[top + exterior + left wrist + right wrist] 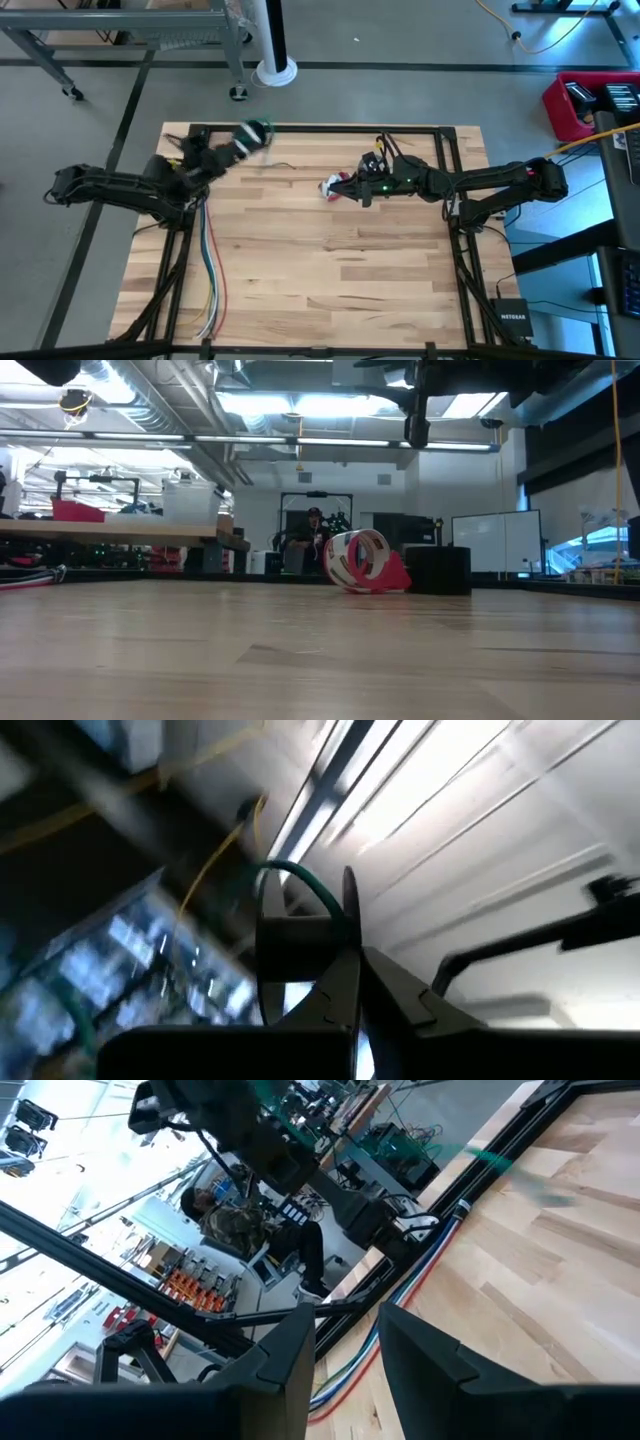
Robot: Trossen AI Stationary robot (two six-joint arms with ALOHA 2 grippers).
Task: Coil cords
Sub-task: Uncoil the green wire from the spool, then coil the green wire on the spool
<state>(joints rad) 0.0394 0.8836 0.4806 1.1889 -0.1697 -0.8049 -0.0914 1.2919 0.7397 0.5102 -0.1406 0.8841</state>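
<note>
Cord (256, 130) hangs in my left gripper (250, 134), a small dark-and-green bundle carried above the far left corner of the table (330, 270). My left arm reaches in from the left edge, elbow folded near the frame, forearm angled up and toward the far rail, so the wrist camera looks up at ceiling lights. In that wrist view my fingers (345, 970) are clenched on the cord, and a green loop (300, 880) arches over the black round piece (295, 955) pinched between them.

Beneath my left arm, long coloured wires (210, 270) run along the table's left side toward the near edge.

Further right, near the middle of the far half, a tape roll (333, 186) in a red holder rests on the wood; the low view shows it (362, 560) standing on edge, with a person seated in the room behind.

My right arm stretches in from the right edge, extended nearly straight and level, its gripper (362, 188) well above the tape roll. The right wrist view shows its fingers (290, 1350) released, a gap between them, holding nothing.
</note>
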